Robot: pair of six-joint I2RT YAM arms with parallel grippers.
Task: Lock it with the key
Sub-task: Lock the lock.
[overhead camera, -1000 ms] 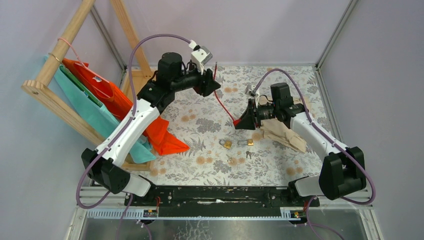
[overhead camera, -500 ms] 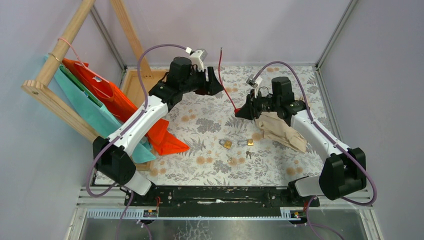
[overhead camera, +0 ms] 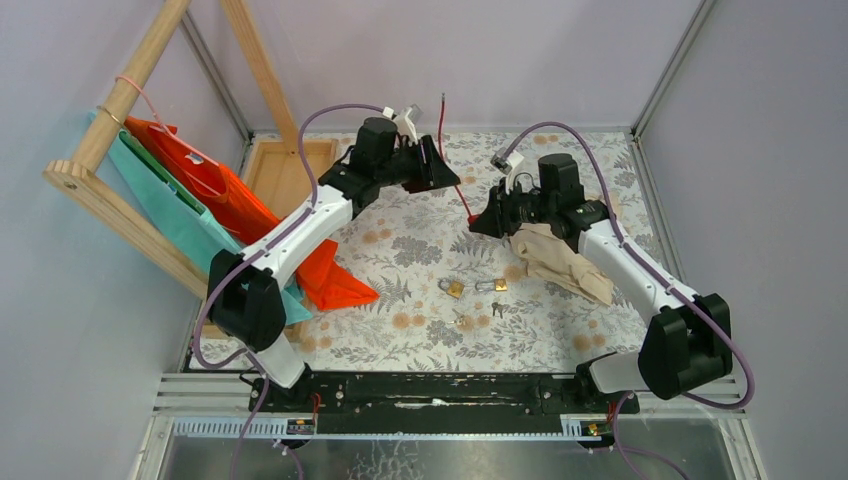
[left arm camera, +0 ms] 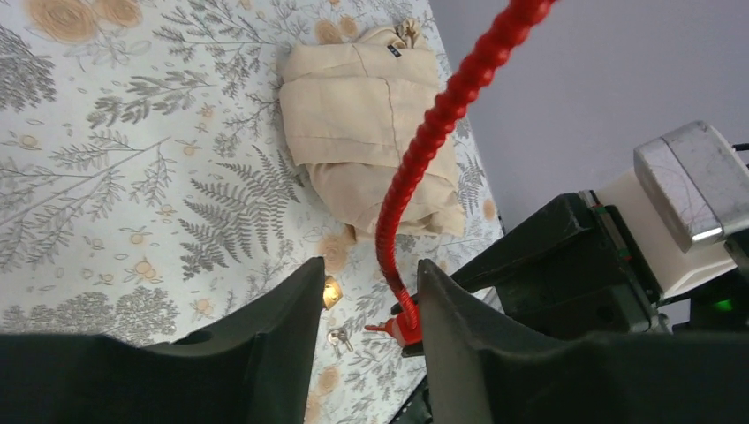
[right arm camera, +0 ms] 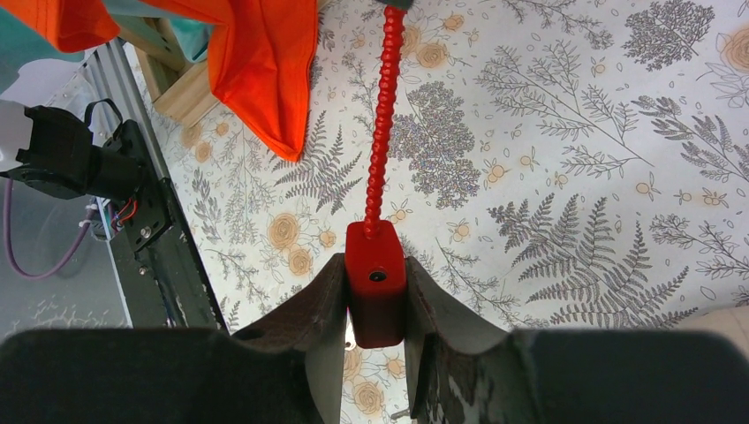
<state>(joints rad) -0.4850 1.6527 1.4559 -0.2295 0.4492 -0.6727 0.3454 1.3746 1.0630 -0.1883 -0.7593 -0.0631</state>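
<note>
- A wooden A-frame rack [overhead camera: 120, 110] hung with orange and teal fabric bags [overhead camera: 200, 215] stood at the left edge of the floral-covered bench [overhead camera: 400, 250], clear of the work.
- The left end effector [left arm camera: 366, 283] hovered near the far edge. Its fingers stood narrowly apart, and the long red beaded cable shackle [left arm camera: 415, 168] ran between them without any visible pinch, probably so its free end could be steered.
- The small red padlock body [right arm camera: 375, 283] was off the bench, above its far half and about midway between the side edges. The right end effector [right arm camera: 375, 305] clamped it, apparently to steady it.
- Two small brass padlocks [overhead camera: 455, 289] and small metal keys [overhead camera: 497, 309] lay nearer the near edge, so the key step looked not yet begun.
- A beige cloth pouch [overhead camera: 560, 260] lay toward the right edge.
</note>
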